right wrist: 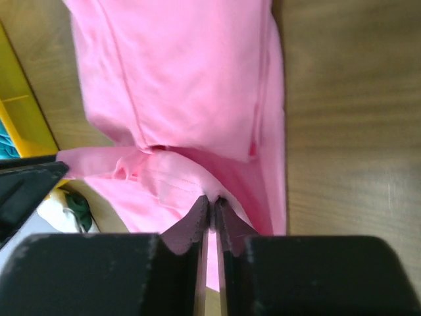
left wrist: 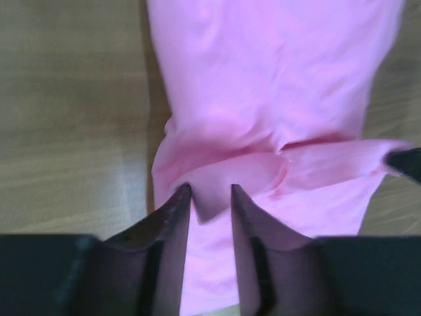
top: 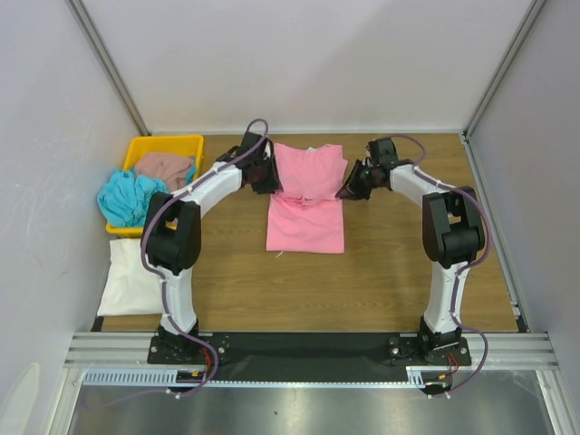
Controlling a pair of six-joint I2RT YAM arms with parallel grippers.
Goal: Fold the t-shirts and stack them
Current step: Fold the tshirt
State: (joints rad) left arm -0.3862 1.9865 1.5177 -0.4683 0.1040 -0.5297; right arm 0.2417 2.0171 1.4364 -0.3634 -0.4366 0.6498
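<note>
Top external view: a bright pink soft cloth t-shirt (top: 306, 204) lies on the brown wooden tabletop (top: 381, 281), midway between the left and right edges and nearer the far edge than the near one. Its near half lies flat. A raised crosswise fold runs across its middle, and the far half spreads wider behind it. The left gripper (top: 269, 177) is at the shirt's left side and the right gripper (top: 348, 190) at its right side, each at one end of that fold.

In the left wrist view, a tuck of pink cloth sits between the left claw's two dark fingers, which stand slightly apart around it. The fold runs loosely from there across to the other claw, and the left claw is letting go of the shirt. In the right wrist view, the right claw's fingers are clenched almost together on the pink hem, with only a thin slit between them.

A yellow rectangular plastic tray (top: 168, 140) sits in the far-left corner. A dusty brown-pink crumpled cloth t-shirt (top: 166, 168) lies inside it, and a turquoise crumpled cloth t-shirt (top: 127, 198) spills over its left rim. A cream-white folded cloth t-shirt (top: 131, 276) rests at the left edge, nearer than the tray.
</note>
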